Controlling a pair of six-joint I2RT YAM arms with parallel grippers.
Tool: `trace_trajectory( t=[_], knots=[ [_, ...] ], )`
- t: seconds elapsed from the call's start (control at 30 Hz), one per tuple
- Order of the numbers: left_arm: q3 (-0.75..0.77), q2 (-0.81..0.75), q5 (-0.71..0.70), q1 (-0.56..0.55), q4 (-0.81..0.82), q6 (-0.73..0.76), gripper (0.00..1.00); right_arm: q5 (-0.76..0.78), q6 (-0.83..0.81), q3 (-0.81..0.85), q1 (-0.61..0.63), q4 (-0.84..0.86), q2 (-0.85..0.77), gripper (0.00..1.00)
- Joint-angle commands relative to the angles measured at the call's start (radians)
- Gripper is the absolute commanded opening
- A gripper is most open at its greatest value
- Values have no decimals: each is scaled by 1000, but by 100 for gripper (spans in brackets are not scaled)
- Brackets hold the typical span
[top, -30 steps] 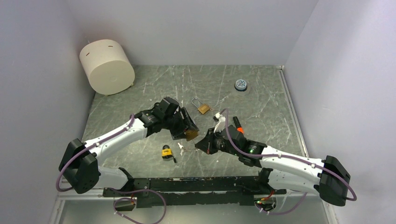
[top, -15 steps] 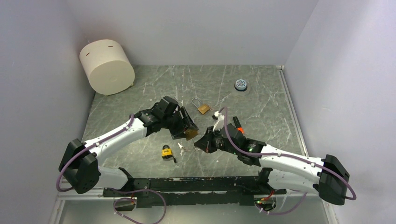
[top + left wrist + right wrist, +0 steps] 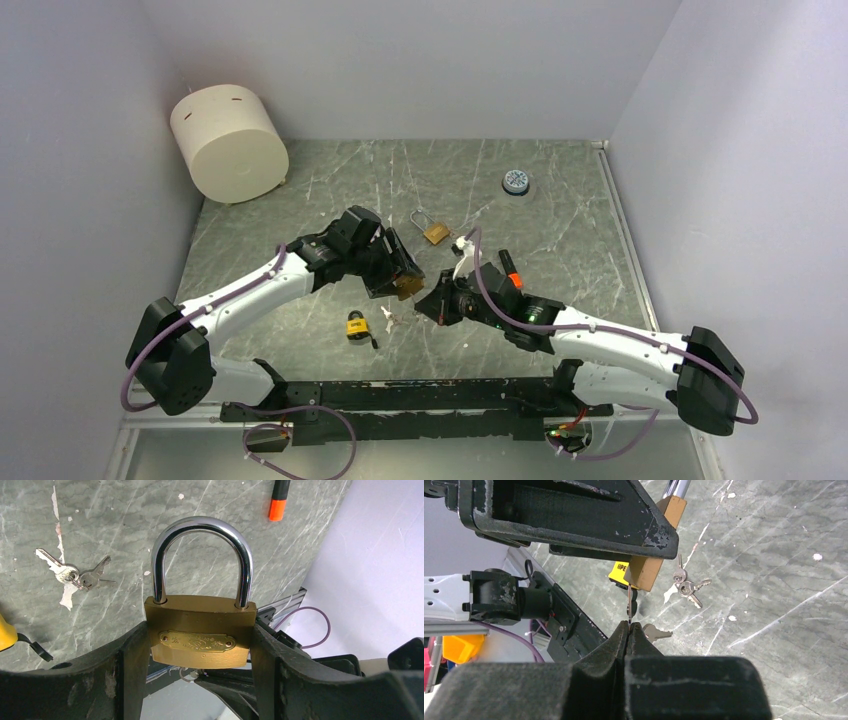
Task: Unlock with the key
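Left end effector (image 3: 200,650): clamped on the brass padlock (image 3: 200,627), held up off the counter (image 3: 774,555), shackle shut.
Right end effector (image 3: 628,625): pinched tight on the key (image 3: 629,600), tip at the padlock's underside.
Risk: an off-axis push could twist the key in the pinch or tilt the padlock.

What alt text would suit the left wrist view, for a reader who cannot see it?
A brass padlock, its chrome shackle closed and pointing up, is clamped by its sides in the left gripper. Behind it, loose keys and an orange-tipped pen lie on the grey marbled table.
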Motion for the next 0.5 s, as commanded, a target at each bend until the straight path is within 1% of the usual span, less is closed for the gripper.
trace_trajectory(
  t=[0.0,0.17,0.47],
  knots=[
    [37,-40,43,5,86,-3,28,14,-17,37,-4,26,-2,0],
    [39,-35,52,6,82,3,28,30,-12,38,-5,27,-1,0],
    [30,-33,57,5,92,-4,28,60,-15,73,-12,-19,32,0]
  ],
)
